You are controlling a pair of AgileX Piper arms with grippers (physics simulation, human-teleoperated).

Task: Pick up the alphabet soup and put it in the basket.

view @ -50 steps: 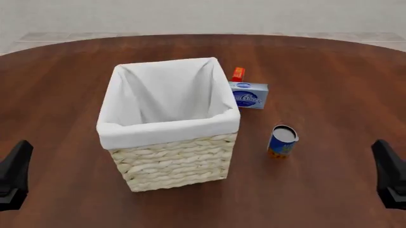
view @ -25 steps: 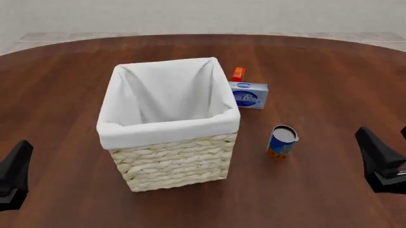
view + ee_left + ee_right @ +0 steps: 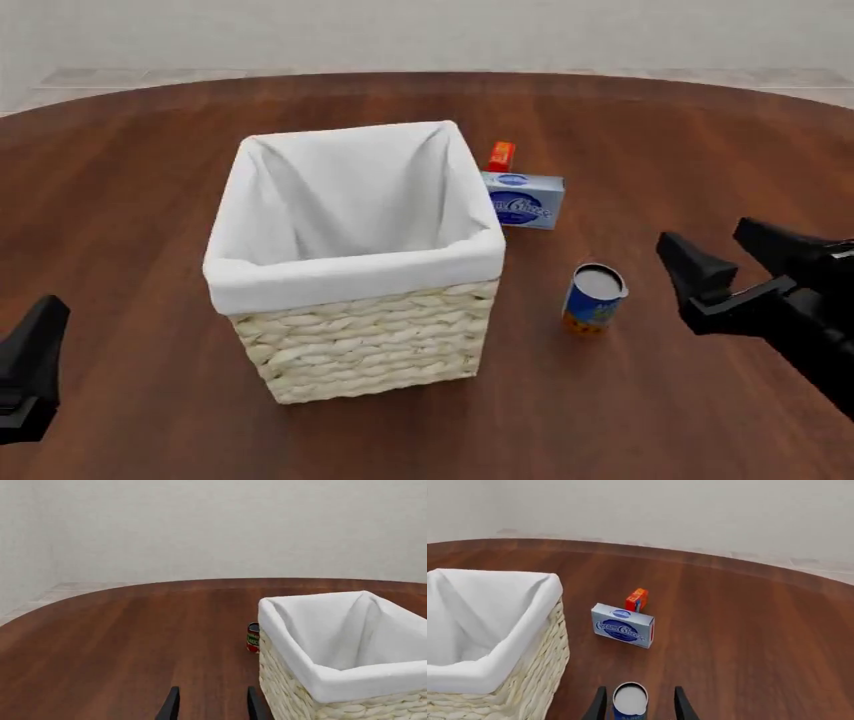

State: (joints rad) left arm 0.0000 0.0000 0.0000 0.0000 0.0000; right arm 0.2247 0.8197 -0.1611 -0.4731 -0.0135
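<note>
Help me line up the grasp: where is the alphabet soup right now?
In the front view the alphabet soup stands upright on the table, right of the basket, nearer than the blue-white box, just left of the open right gripper.

The right tool [image 3: 721, 252] hangs above the table, fingers spread; the left tool [image 3: 30, 360] sits low.

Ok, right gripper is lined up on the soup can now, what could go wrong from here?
1. The alphabet soup stands upright and free on the table; a finger of the open right gripper clipping it could tip it.
2. The basket is much taller than the can, so too low a lift may catch its rim.
3. The blue-white box stands just beyond, so overshooting could shove it.
</note>
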